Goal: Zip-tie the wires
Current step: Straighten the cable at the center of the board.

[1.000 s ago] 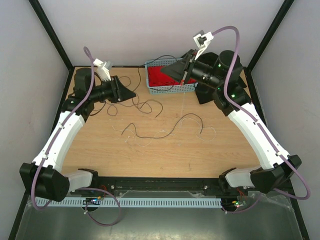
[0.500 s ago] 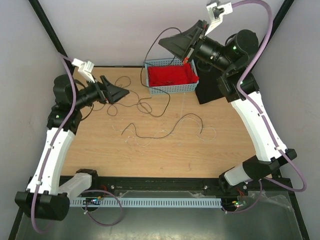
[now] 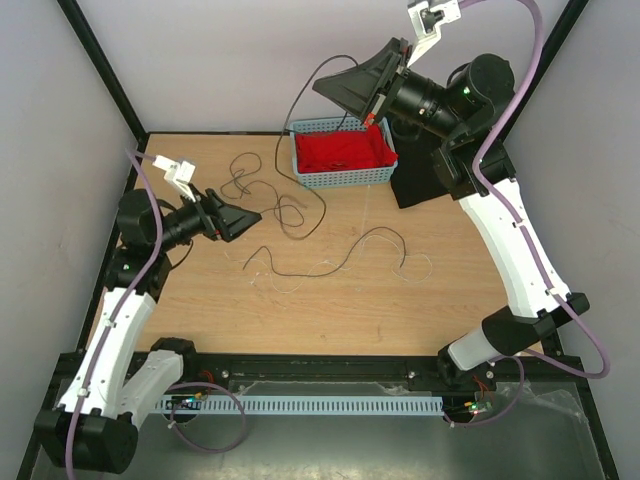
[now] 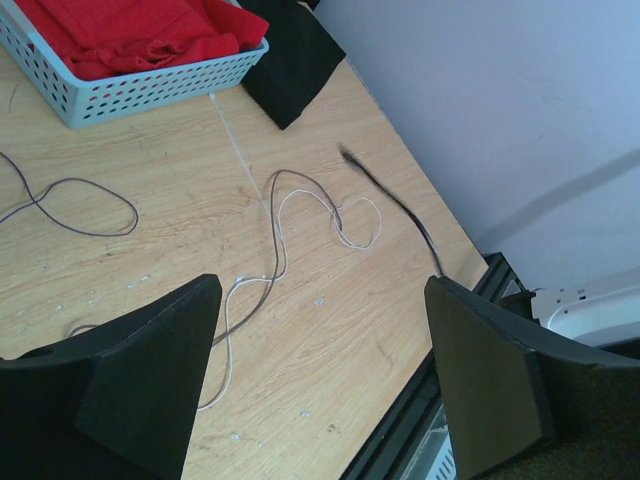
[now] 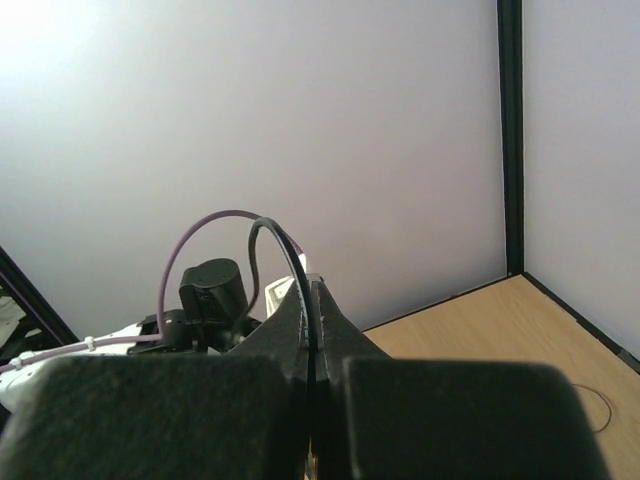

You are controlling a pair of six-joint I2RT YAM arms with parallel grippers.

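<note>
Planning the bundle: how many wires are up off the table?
1: a black wire pinched by the right gripper, jaws shut, above the blue basket. The other wires lie on the table; overlaps may hide some.

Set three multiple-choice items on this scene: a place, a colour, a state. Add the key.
1. Where on the table is the blue basket? A) near edge B) far edge, middle C) left corner
2. What colour is the cloth in it? A) red B) green C) yellow
3. The right end effector is: A) wide open, empty B) shut on a black wire, in the air C) lying on the table
1 B: top view shows it by the back wall. 2 A: red fills the basket. 3 B: wrist view shows the wire pinched between closed jaws.
</note>
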